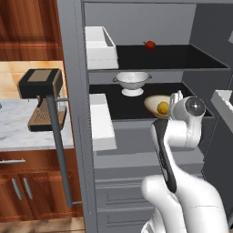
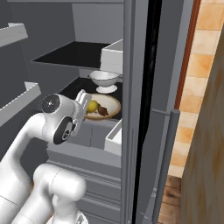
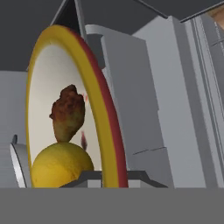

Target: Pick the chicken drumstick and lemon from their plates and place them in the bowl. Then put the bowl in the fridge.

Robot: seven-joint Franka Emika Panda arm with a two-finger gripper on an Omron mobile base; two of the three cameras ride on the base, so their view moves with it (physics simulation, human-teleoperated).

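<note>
The tan bowl [image 1: 152, 102] is held at the fridge's [image 1: 136, 22] middle black shelf, seen on edge in the hand view as a yellow-red rim [image 3: 94, 87]. Inside it lie the yellow lemon [image 1: 162, 108] and the brown chicken drumstick [image 2: 103, 110]. In the hand view the drumstick [image 3: 68, 113] is above the lemon [image 3: 61, 164]. My gripper [image 1: 175, 101] reaches into the fridge at the bowl's near edge. Its rim runs between the fingertips, and the gripper [image 3: 114, 177] is shut on it. Both white plates are out of view.
A metal colander [image 1: 132, 82] stands behind the bowl on the middle shelf. A small red fruit [image 1: 149, 44] lies on the upper shelf. White door bins [image 1: 102, 120] and the long grey handle [image 1: 59, 145] hang on the open door at left. A coffee machine [image 1: 41, 98] stands on the counter.
</note>
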